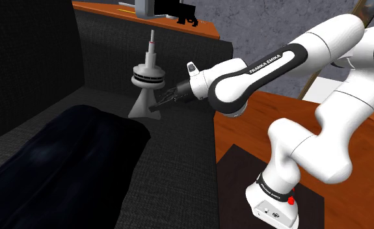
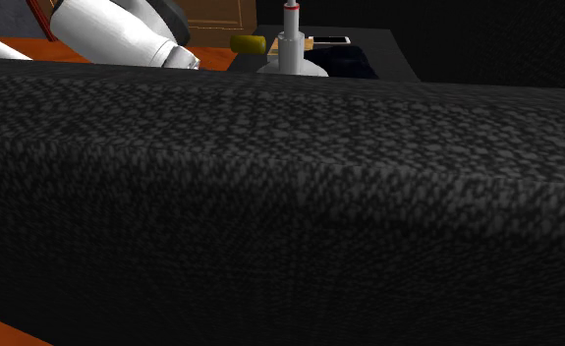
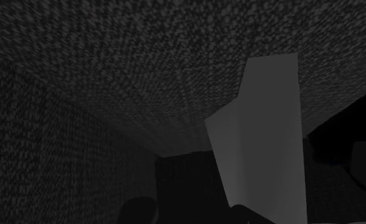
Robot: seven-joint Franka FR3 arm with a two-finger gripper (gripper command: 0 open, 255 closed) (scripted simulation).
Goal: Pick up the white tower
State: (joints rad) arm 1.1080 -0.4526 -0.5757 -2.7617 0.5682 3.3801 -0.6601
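**Gripper at the foot of the tower on the sofa**

The tower point(image 1: 149, 77) stood upright on the seat of a dark sofa point(image 1: 101, 58), close to the backrest. It was pale grey, with a wide flared foot, a round ringed deck above it and a thin mast with a red mark near the top. In the shoulder view, a dark cloth point(image 1: 62, 162) lay on the seat nearer to the camera, apart from the tower.

The white arm point(image 1: 270, 68) reached from the stand point(image 1: 237, 170) across the sofa's edge. The gripper point(image 1: 159, 104) was low, at the foot of the tower, on its right side in the shoulder view. It could not be told whether the gripper was open or closed, or whether it touched the tower.

In the wrist view the foot point(image 3: 264, 146) appeared very close, slanted, before the rough dark fabric.

In the second exterior view the tower rose behind a broad dark sofa part, with a yellow thing point(image 2: 249, 44) just beside it.
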